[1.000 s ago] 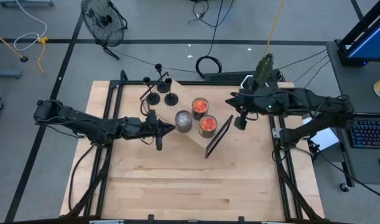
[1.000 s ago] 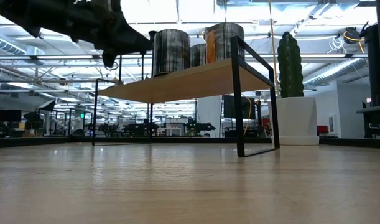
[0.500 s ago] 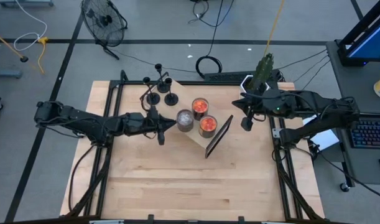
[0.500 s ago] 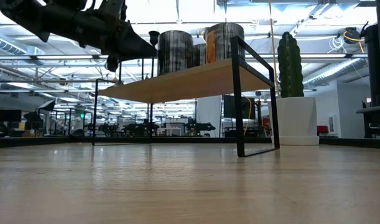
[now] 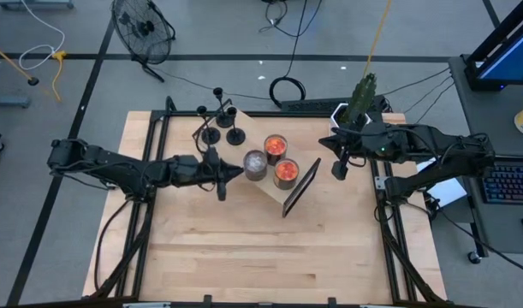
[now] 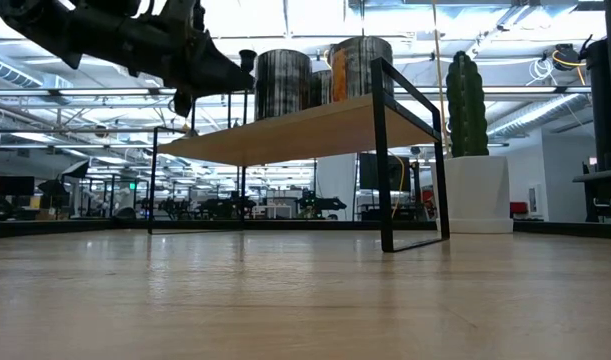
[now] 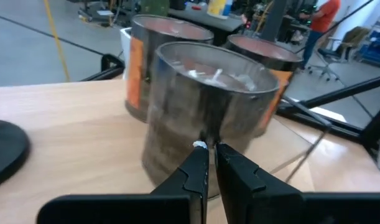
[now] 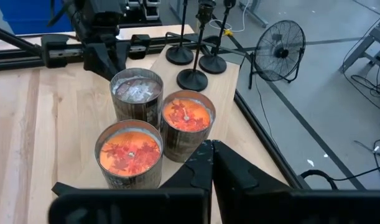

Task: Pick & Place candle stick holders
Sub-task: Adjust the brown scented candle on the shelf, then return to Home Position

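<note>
Three black candle stick holders stand on their round bases at the far left end of a low wooden shelf; they also show in the right wrist view. My left gripper is shut, level above the shelf, its tips right at the near side of a silver candle tin. One holder base shows beside it. My right gripper is shut and empty, off the shelf's right end. My left gripper's shut fingertips stand right against the side wall of the silver tin, coming level from the table's left. I cannot tell whether they touch it.
Two orange candle tins stand on the shelf beside the silver one. The shelf's black frame leg stands on the table. A cactus in a white pot is at the far right edge. A fan stands on the floor beyond.
My left gripper has gone a little toward the table's right and far edge, closing in on the silver tin. My right gripper has shifted slightly toward the table's right edge. Only the right one has kept still in the last half second.
</note>
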